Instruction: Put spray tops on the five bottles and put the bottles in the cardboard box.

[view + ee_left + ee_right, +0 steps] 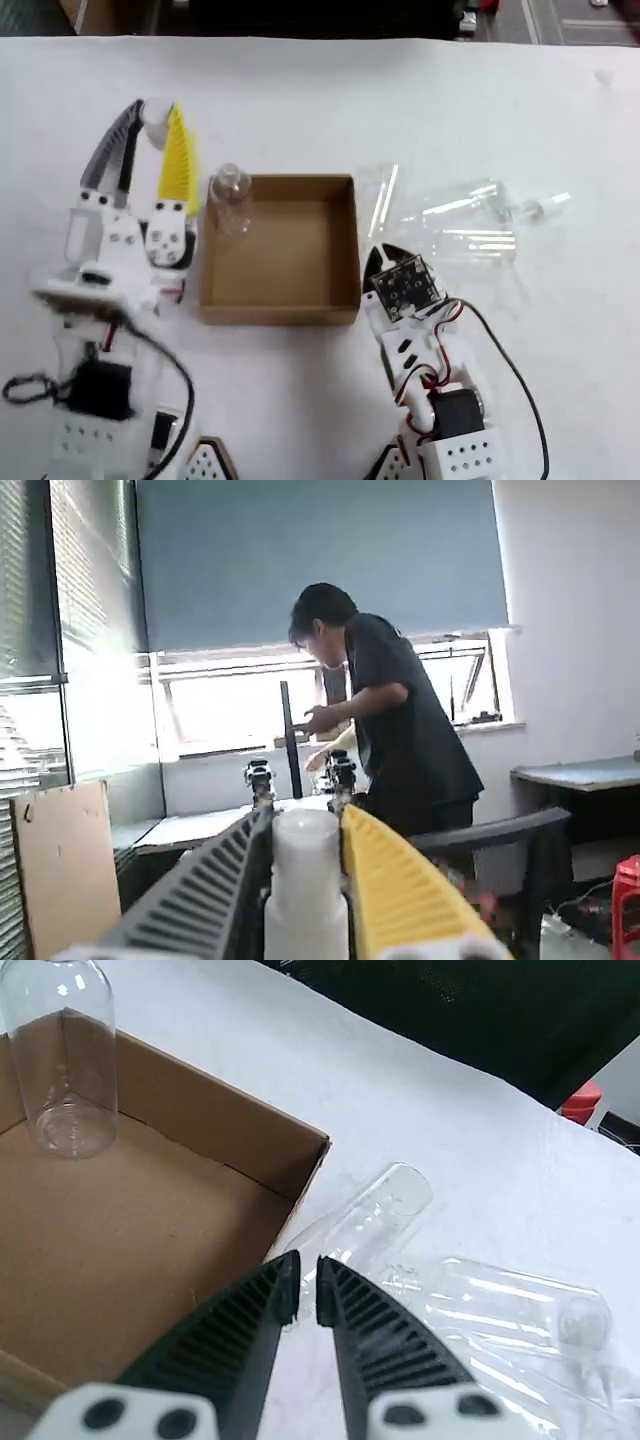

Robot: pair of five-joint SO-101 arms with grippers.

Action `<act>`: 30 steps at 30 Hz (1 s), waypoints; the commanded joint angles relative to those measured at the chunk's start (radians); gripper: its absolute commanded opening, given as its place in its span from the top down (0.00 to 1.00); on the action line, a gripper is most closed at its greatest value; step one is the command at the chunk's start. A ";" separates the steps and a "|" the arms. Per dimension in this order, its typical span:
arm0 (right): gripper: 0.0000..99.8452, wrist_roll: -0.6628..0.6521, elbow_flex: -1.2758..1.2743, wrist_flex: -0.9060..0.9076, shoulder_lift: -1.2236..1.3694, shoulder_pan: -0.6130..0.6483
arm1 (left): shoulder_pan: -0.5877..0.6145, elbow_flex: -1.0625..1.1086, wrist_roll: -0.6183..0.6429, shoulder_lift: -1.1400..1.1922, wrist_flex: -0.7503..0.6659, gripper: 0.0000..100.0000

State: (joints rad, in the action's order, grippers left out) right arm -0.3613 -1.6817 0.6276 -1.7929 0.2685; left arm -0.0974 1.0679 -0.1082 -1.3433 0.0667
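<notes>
- Box of brown cardboard (280, 312), open-topped, sits on the white surface (400, 90) between the two arms.
- One clear plastic bottle (230, 200) stands upright inside the box, in its far left corner.
- Left arm (110, 240) is just left of the box. Its grey and yellow jaws are clenched on a white spray top (305, 875), held up beyond the box's far left corner.
- Right arm (440, 400) is by the box's right wall. Its black jaws are drawn almost together, grasping nothing, above a clear bottle lying on its side (370, 1210) just outside that wall.
- More clear bottles (470, 225) lie close together right of the box.
- A second white spray top (545, 205) lies at that cluster's far end from the box. Whether it is fitted on a bottle cannot be told.
</notes>
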 commanded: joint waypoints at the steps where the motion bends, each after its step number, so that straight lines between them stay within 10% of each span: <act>1: 0.98 -0.015 -0.009 -0.021 -0.001 -0.007 | -0.031 -0.041 -0.087 0.206 -0.173 0.98; 30: 0.98 -0.015 -0.009 -0.024 -0.001 -0.010 | -0.085 -0.241 -0.091 0.581 -0.114 0.98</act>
State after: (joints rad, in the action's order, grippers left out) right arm -0.3613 -1.6817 0.6276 -1.7929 0.2685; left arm -0.1711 0.8761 -0.1926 -0.7772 -0.0422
